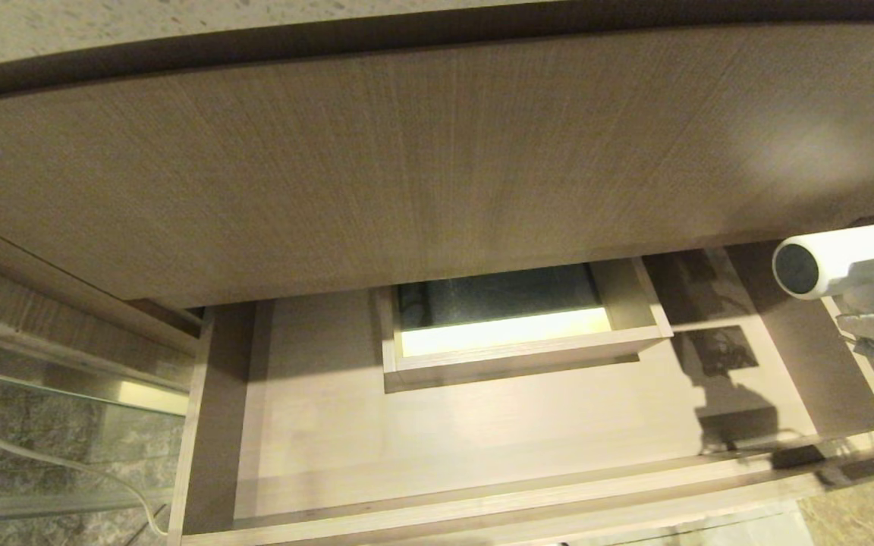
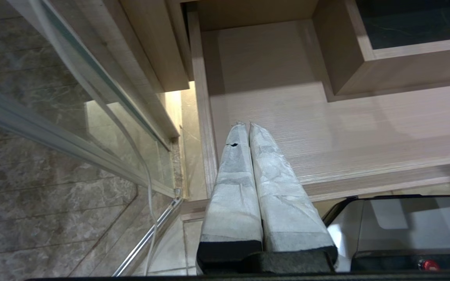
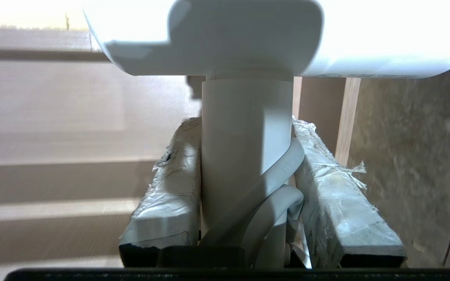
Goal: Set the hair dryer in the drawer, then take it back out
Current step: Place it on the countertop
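The hair dryer [image 1: 843, 262] is hanging in the air above the right end of the drawer [image 1: 482, 447], its white barrel lying roughly level and its grey round end facing toward the drawer's middle. Its straight handle [image 3: 244, 156] is pointing down from the barrel, away from the drawer's back, and its white cord [image 3: 277, 183] is looping against the handle. The right gripper [image 3: 246, 175] is gripping that handle, with one tape-wrapped finger [image 3: 172, 183] pressing on each side of it and the cord sitting trapped between the handle and one finger. In the head view only a dark part of this gripper is showing, at the drawer's right side wall, just under the dryer.

The drawer is standing pulled out, its light wood-grain floor lying bare, and the dryer's shadow is falling on that floor near the drawer's right end. The boxed rectangular cutout [image 1: 517, 334] is sitting in the middle of the drawer's back, with dark stone showing through it. A taller wood-grain panel [image 1: 422, 167] is overhanging the drawer's back.

The left gripper [image 2: 246, 128] is hovering over the drawer's left front corner, its two wrapped fingers [image 2: 233, 187] lying pressed together with nothing between them. Beyond the drawer's left side a glass pane [image 1: 42, 425] is standing over a marbled floor [image 2: 45, 218].
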Robot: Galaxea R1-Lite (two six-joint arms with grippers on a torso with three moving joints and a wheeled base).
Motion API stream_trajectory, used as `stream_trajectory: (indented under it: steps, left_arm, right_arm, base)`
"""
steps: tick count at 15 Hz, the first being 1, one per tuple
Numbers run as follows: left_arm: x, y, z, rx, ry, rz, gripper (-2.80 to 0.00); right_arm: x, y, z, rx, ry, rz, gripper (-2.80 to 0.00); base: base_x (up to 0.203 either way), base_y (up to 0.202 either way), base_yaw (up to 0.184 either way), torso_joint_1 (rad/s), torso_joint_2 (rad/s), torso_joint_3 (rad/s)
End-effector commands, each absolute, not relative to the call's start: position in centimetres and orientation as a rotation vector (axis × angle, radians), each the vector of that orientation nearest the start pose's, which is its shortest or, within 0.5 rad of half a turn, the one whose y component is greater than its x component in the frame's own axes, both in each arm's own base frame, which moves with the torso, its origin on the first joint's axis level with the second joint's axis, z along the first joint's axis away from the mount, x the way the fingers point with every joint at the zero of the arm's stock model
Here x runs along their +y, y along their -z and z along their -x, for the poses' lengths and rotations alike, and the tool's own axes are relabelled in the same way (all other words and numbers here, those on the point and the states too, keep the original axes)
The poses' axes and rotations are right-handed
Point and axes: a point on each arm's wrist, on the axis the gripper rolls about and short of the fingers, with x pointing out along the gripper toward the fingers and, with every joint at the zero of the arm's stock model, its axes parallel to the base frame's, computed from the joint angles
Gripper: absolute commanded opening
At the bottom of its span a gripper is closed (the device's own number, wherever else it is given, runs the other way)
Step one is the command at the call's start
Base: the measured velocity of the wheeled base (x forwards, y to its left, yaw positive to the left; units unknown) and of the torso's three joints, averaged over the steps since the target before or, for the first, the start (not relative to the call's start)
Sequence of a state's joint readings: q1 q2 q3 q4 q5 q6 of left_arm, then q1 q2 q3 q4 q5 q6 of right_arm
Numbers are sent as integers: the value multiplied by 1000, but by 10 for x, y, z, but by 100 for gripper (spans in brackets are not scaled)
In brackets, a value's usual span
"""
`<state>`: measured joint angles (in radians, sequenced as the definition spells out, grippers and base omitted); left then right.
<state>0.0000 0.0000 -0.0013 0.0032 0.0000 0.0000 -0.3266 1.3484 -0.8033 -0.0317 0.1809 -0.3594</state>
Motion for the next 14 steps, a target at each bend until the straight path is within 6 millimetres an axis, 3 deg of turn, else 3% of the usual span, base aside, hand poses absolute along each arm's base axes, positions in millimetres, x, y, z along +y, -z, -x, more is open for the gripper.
stream_trajectory:
  steps: [1, 7, 14]
  left_arm:
    - [0, -75, 23, 3, 0, 0, -280]
    - [0, -75, 23, 3, 0, 0, -280]
    - [0, -75, 23, 3, 0, 0, -280]
  right_arm:
    - [-53, -228, -170, 443, 64, 246, -280]
    - [-28, -235, -96, 426, 66, 248, -280]
    - [-14, -249, -55, 293, 89, 285, -280]
  base:
    - [0, 0, 0, 0, 0, 0]
    - [0, 0, 0, 0, 0, 0]
    - [0, 0, 0, 0, 0, 0]
